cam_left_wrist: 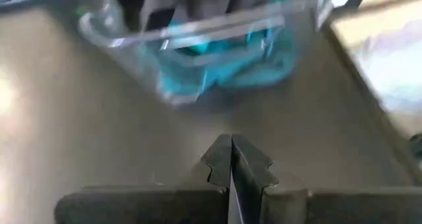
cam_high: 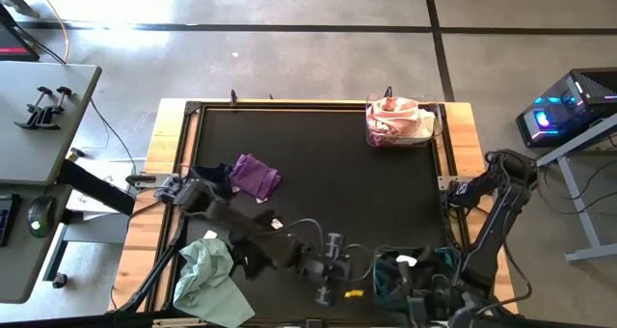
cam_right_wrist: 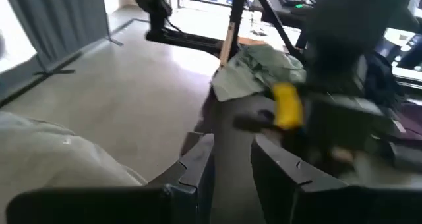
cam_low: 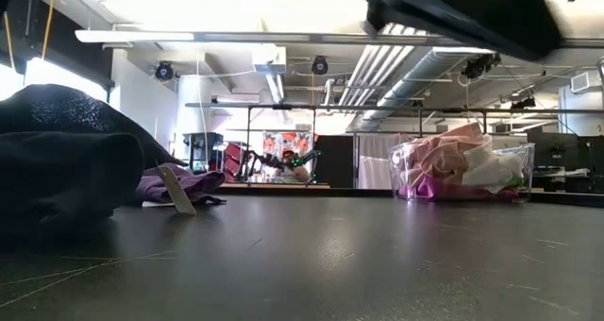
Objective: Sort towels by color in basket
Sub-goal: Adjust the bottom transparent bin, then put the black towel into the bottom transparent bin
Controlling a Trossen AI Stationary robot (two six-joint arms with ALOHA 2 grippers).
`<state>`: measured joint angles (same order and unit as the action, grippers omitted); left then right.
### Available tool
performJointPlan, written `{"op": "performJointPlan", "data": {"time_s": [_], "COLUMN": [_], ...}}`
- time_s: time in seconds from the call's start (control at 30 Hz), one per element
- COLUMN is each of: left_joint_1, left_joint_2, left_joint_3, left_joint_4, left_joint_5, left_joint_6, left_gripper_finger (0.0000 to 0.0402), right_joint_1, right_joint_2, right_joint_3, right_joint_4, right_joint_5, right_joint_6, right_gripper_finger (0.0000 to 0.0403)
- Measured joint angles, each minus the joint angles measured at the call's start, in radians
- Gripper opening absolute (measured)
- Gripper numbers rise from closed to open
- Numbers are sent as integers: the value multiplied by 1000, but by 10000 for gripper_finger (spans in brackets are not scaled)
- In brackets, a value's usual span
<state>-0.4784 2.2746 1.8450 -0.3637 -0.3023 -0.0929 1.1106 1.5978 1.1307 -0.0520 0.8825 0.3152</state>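
A clear basket (cam_high: 410,275) holding teal towels (cam_left_wrist: 217,53) stands at the near right. My left gripper (cam_left_wrist: 231,161) is shut on nothing just left of it, above the mat (cam_high: 342,287). My right gripper (cam_right_wrist: 231,165) hovers open and empty by that basket at the near edge (cam_high: 424,301). Another clear basket (cam_high: 400,123) at the far right holds pink and white towels. A purple towel (cam_high: 255,176) and a dark towel (cam_high: 214,178) lie side by side on the mat at the left. A pale mint towel (cam_high: 207,270) lies at the near left edge.
In the low view the dark towel (cam_low: 57,170) fills the left foreground, with the purple towel (cam_low: 179,184) and its white tag behind it. Bare black mat (cam_high: 328,174) lies in the middle of the table. Wooden rails (cam_high: 164,174) frame the mat.
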Motion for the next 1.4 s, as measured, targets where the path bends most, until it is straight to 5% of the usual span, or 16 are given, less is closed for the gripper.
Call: {"op": "performJointPlan", "data": {"time_s": [0.23,0.47,0.77,0.93,1.1,1.23,1.4], "left_joint_1": [-90,-171,-328,-357,-335,-284,-216], "left_joint_2": [-105,-284,-517,-554,-552,-547,-545], "left_joint_3": [-75,-336,-530,-537,-545,-612,-749], "left_joint_4": [-173,-189,-290,-451,-591,-567,-520], "left_joint_5": [-216,-328,-284,-202,-232,-245,-96], "left_joint_6": [-32,-361,-774,-950,-1008,-990,-995], "left_gripper_finger": [0,0,11,75,179,255,299], "right_joint_1": [-79,-169,-242,-263,-267,-266,-261], "right_joint_2": [22,79,132,153,172,172,171], "right_joint_3": [0,-1,-1,-1,-1,-1,-1], "right_joint_4": [-16,-19,-18,-8,6,12,15], "right_joint_5": [-51,-167,-249,-257,-279,-302,-304], "right_joint_6": [0,2,-5,-6,-8,-6,-2], "right_gripper_finger": [91,91,91,91,91,91,91]}}
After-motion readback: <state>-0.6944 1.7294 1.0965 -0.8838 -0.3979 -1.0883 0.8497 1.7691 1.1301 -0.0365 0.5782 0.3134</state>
